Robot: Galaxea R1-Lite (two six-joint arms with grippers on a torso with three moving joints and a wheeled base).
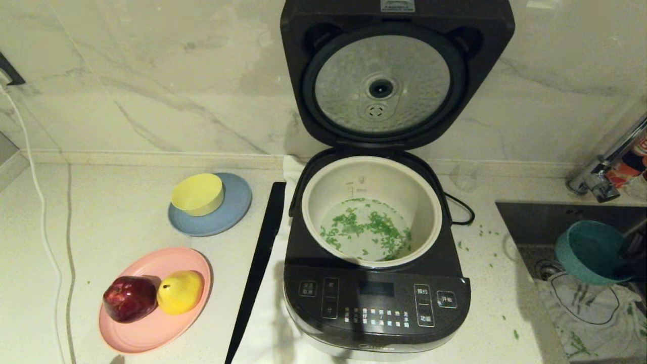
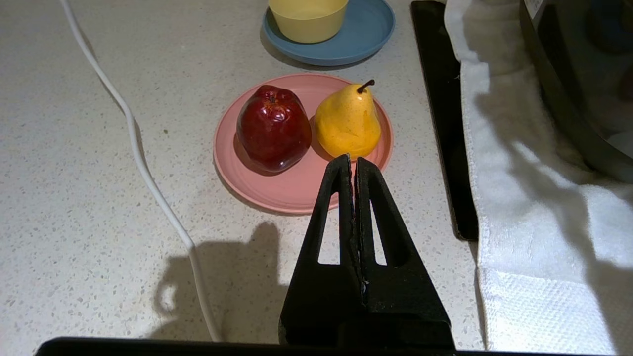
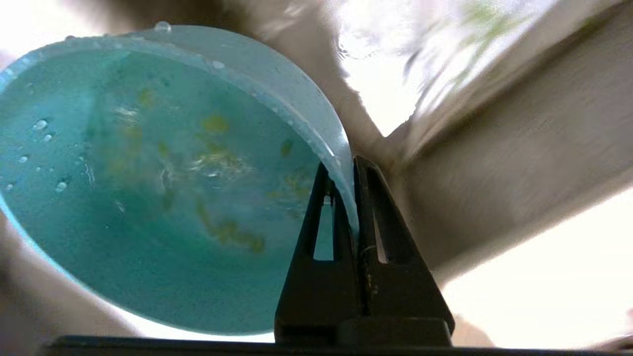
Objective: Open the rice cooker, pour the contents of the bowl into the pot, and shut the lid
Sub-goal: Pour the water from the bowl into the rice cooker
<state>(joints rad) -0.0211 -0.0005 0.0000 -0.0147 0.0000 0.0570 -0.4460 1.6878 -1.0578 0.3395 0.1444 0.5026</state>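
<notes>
Cooker first, since the rice cooker (image 1: 376, 283) is the biggest thing on the counter. It looks heavy and hard and sits on a white towel (image 2: 534, 207), so I think it will stay put when pushed. Its lid (image 1: 394, 76) stands straight up at the back, shiny dimpled side facing out. To shut it, I would push down on the top edge, far from the hinge (it should swing easily from there).

Next is the white pot (image 1: 371, 207) inside, smooth and deep, with the contents (image 1: 366, 230), little green bits, lying wet on its bottom. A few bits are spilled on the counter too.

Then the bowl (image 1: 589, 253), teal and small, off to the right above the sink (image 1: 510, 217). It looks light, thin and stiff, and wet inside, so it could slip. The right gripper (image 3: 346, 198) pinches its rim tight, one finger inside and one outside, which seems a good hold.

Smallest job: the left gripper (image 2: 352, 165) hangs by the pink plate (image 2: 292, 195), fingers pressed together on nothing.
</notes>
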